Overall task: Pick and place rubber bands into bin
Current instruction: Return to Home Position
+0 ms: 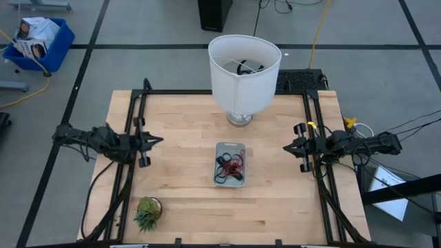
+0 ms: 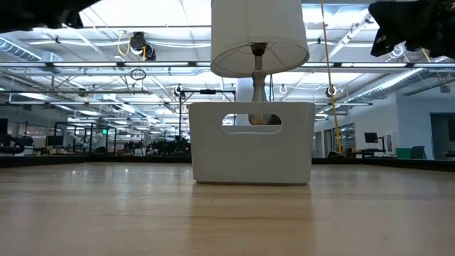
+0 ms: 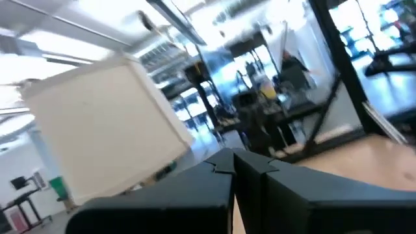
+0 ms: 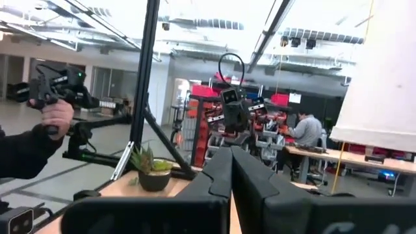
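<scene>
Wooden butcher-block table top (image 1: 186, 182), framed by black rails, as seen from overhead. At its centre lay the small, shallow, pale grey-blue plastic bin (image 1: 229, 146) with rounded corners. Inside it sat a tangle of thin red-orange and dark rubber bands (image 1: 231, 167). Just beyond the bin stood a tall white cylindrical lampshade (image 1: 244, 69) on a rounded base; in the low view it rose directly behind the bin. A small green potted plant (image 1: 147, 213) stood near the table corner on the left arm's side. The left gripper (image 1: 158, 140) hung above the table's left side and the right gripper (image 1: 288, 146) above its right side, both well apart from the bin and pointing toward each other. In each wrist view the two dark fingers (image 3: 162, 201) met tip to tip, closed with nothing between them. Beyond the table, a person's hand (image 4: 57, 116) gripped a dark handheld device.
</scene>
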Robot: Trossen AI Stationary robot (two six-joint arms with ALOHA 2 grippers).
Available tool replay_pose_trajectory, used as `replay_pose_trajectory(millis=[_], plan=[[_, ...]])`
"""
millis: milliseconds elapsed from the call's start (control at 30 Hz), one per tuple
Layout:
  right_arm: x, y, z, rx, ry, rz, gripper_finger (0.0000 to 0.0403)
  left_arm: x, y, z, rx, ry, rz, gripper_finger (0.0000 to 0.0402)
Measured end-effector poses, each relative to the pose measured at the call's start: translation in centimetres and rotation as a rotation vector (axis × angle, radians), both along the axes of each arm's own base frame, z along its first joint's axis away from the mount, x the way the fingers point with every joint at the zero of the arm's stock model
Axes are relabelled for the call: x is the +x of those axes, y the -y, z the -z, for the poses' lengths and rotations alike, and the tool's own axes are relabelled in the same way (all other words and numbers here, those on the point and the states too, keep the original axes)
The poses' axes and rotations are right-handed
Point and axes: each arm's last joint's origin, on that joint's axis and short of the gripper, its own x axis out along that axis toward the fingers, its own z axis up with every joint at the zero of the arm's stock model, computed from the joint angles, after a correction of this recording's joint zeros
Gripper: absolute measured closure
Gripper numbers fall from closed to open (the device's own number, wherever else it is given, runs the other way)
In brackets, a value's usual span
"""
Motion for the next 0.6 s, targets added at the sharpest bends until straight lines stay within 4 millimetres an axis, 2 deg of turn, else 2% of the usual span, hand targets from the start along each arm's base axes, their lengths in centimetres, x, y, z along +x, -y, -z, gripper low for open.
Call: replay_pose_trajectory(millis=[167,400,600], plan=[[-0.1,0.0,0.3,-0.010,-0.023,-0.017,0.0403,-1.4,-0.3,0.4,-0.071,0.008,0.042,0.0401],[0.0,-0.1,0.6,0.035,-0.057,-0.034,0.0403,-0.3,0.0,3.8,-0.106,-0.086,0.069,0.0401],[0.1,0.0,1.1,0.057,-0.106,-0.023,0.0403,0.1,0.2,5.2,-0.138,-0.092,0.095,0.0401]])
